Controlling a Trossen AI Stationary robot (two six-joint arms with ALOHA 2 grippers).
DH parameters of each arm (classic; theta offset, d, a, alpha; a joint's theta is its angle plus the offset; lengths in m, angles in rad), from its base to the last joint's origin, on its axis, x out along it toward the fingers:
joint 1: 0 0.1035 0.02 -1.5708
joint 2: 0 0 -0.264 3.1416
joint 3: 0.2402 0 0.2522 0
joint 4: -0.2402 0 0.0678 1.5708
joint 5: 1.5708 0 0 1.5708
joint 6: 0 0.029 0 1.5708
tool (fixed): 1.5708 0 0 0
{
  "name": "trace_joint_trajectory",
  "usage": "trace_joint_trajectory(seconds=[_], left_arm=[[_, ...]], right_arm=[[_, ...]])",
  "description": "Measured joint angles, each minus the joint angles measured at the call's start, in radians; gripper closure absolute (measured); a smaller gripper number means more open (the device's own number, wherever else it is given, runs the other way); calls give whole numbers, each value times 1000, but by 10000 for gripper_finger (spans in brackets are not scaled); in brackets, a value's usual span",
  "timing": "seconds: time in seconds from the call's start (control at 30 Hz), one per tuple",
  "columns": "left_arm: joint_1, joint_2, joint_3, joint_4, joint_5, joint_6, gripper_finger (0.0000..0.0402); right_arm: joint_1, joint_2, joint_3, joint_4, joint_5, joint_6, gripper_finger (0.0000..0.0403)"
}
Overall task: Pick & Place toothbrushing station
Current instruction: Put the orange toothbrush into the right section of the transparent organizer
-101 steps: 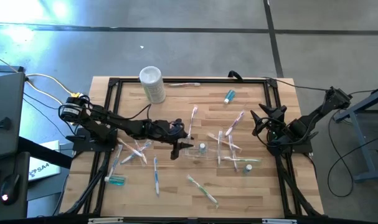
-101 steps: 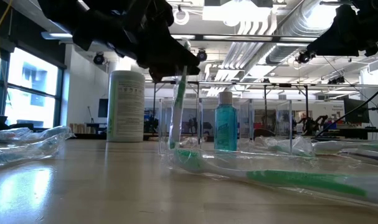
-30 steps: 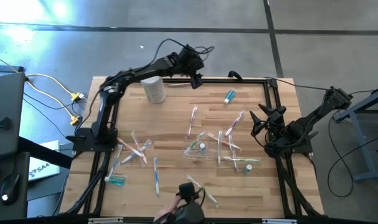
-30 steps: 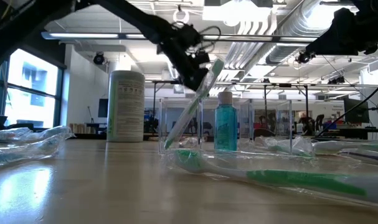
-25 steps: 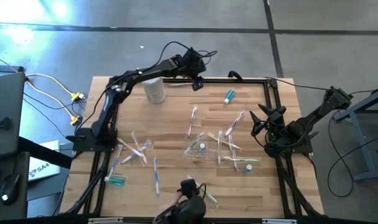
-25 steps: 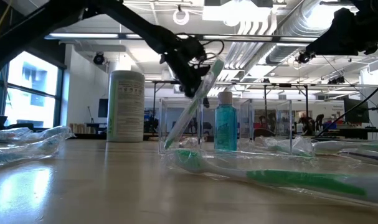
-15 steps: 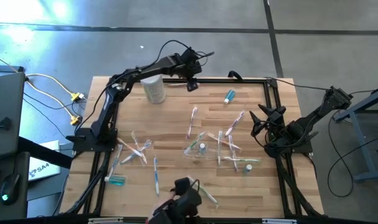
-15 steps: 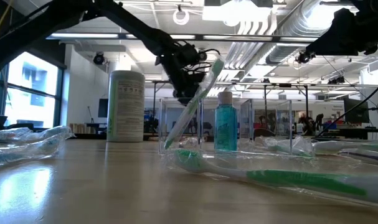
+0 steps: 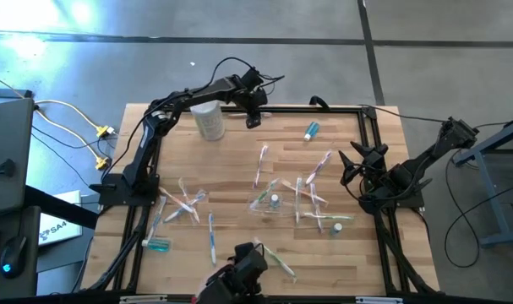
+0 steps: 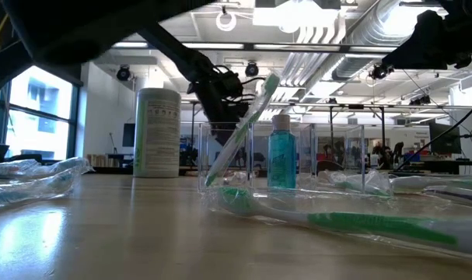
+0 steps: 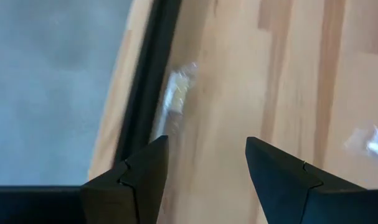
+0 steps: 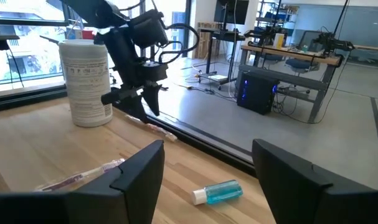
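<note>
**High view: my left tool at the far edge, open and empty; cup mid-tabletop**

High view: my left tool point(image 9: 253, 114) is stretched to the far edge of the tabletop point(image 9: 239, 160), just beside the white cylinder point(image 9: 207, 116). Fingers apart, nothing between them. Left wrist view agrees: a clear gap between my left fingers point(image 11: 139, 177), with a wrapped brush point(image 11: 176, 98) lying on the wood along the black frame point(image 11: 142, 87) below.

My right tool point(image 9: 355, 165) is parked at the right edge, raised off the wood. Right wrist view shows its fingers point(image 12: 139, 171) spread wide and empty, with a teal tube point(image 12: 218, 191) on the wood ahead.

Task things:
- Clear cup point(image 9: 273, 203) sits mid-tabletop. Low view shows it upright point(image 10: 226, 159) with a green brush point(image 10: 242, 132) leaning in it, head up.
- Teal bottle point(image 10: 281, 159) stands just beside the cup in the low view.
- Loose brushes scattered around the cup: a cluster at left point(image 9: 182, 203), several at right point(image 9: 311, 194), one near the front edge point(image 9: 277, 257).
- One more teal tube at front left point(image 9: 157, 245).
- Another brush point(image 10: 352, 222) lies flat in the low-view foreground, in a clear wrapper.

Dark object point(image 9: 239, 279) intrudes at the front edge; can't tell what it is.
</note>
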Motion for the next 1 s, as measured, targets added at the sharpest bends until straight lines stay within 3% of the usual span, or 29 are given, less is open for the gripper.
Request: trace_joint_trajectory(seconds=[0.37, 0.73, 0.83, 1.0], left_arm=[[1, 103, 1, -19, -1, -23, 194], [13, 124, 4, -38, 30, -47, 199], [13, 127, 5, -84, 39, -27, 220], [13, 126, 4, -130, 40, -16, 291]], right_arm=[[0, 0, 0, 0, 0, 0, 167], [0, 0, 0, 0, 0, 0, 167], [0, 0, 0, 0, 0, 0, 167], [0, 0, 0, 0, 0, 0, 167]])
